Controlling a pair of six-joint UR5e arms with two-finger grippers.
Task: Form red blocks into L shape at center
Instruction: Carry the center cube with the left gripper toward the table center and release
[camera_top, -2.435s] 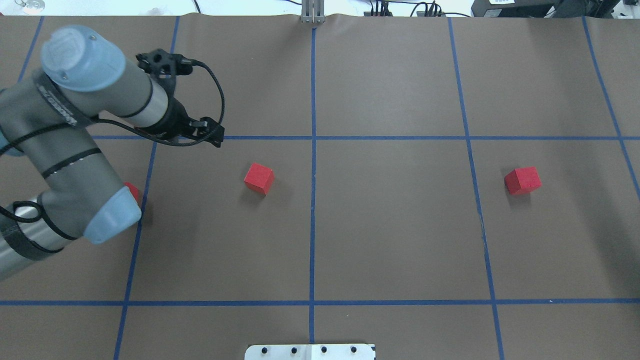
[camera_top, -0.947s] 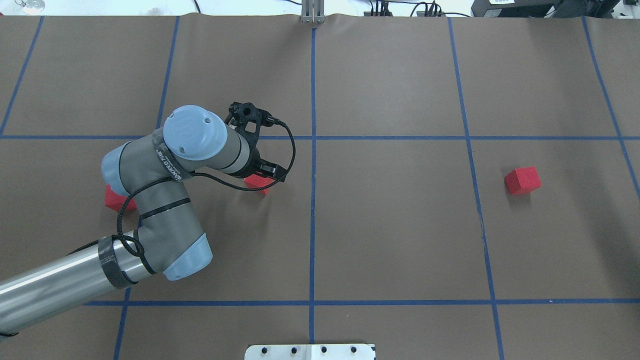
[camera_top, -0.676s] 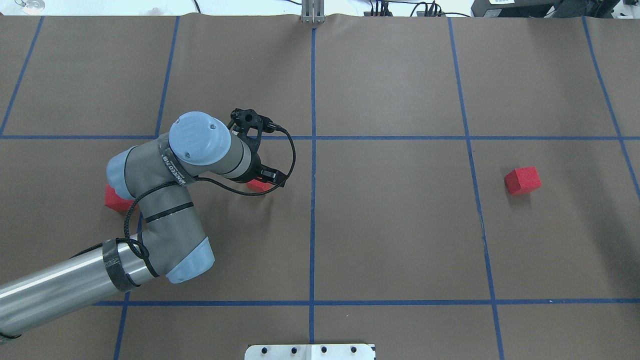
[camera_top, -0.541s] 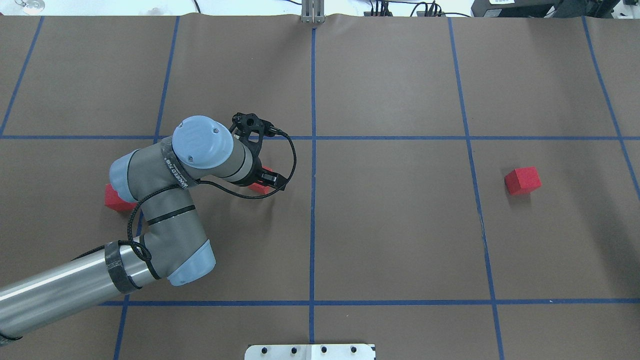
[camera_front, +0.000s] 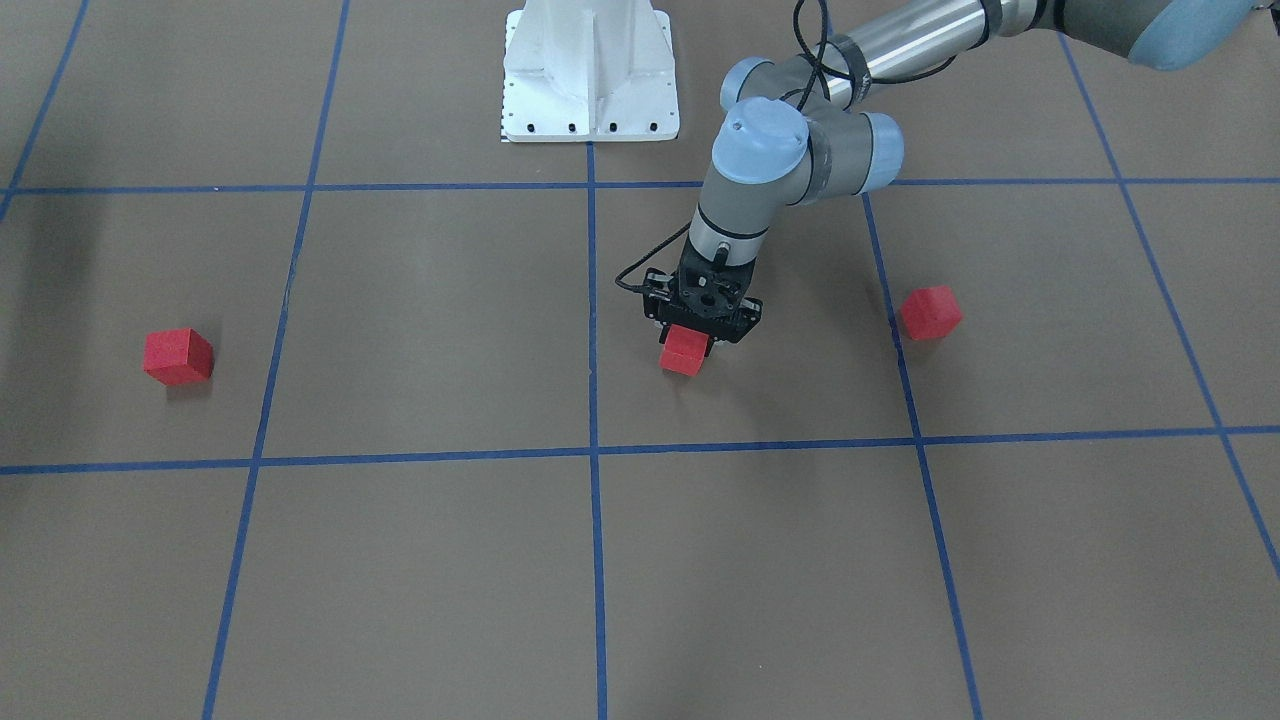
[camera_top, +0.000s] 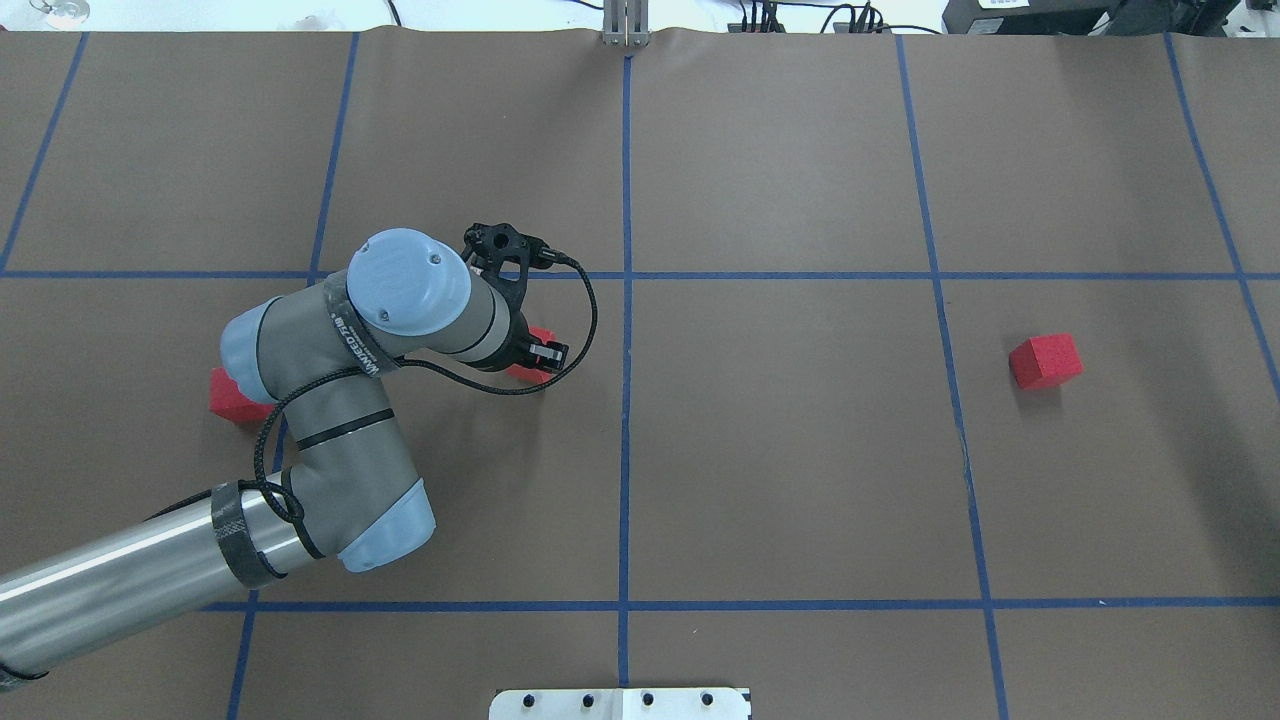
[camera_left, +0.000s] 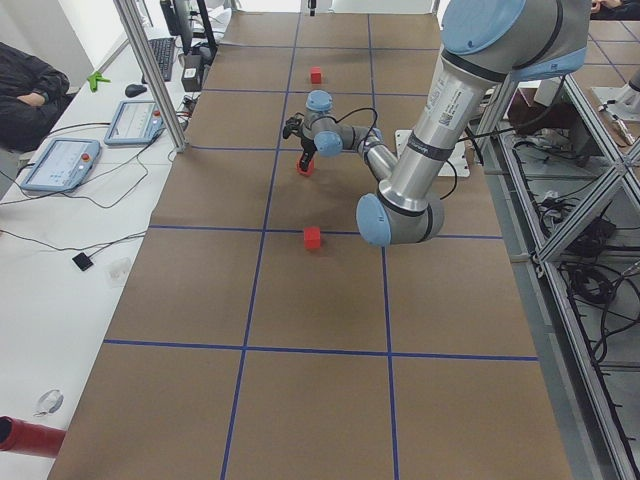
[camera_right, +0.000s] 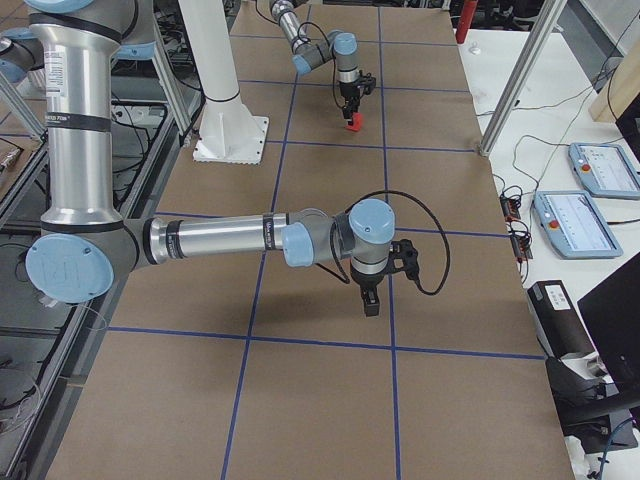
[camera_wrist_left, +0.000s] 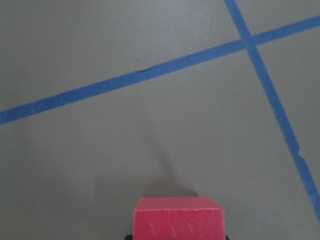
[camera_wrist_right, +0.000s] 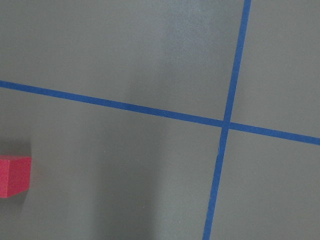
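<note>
The left gripper (camera_front: 689, 341) straddles one red block (camera_front: 684, 359) resting just left of the centre crossing (camera_top: 627, 275). Its jaws have clamped, but I cannot tell how the right gripper (camera_right: 371, 300) stands. A skewed pinch could twist or drop the cube, and the second block (camera_top: 1045, 361) and third block (camera_top: 228, 398) lie well apart. The surface is brown paper (camera_top: 800, 450) gridded in blue tape, with teach pendants (camera_left: 60, 163) on a white bench beside it.

desk (camera_top: 800, 450): plain brown | tape lines (camera_top: 626, 450): blue, making a square grid | middle block (camera_front: 684, 360), outer blocks (camera_front: 178, 357) (camera_front: 930, 312): bright red, no pattern | left hand (camera_front: 689, 342), right hand (camera_right: 371, 303): black | left arm (camera_top: 330, 440), right arm (camera_right: 210, 240): grey with pale-blue caps, silver tube, black cable | robot base (camera_front: 590, 70): white
</note>
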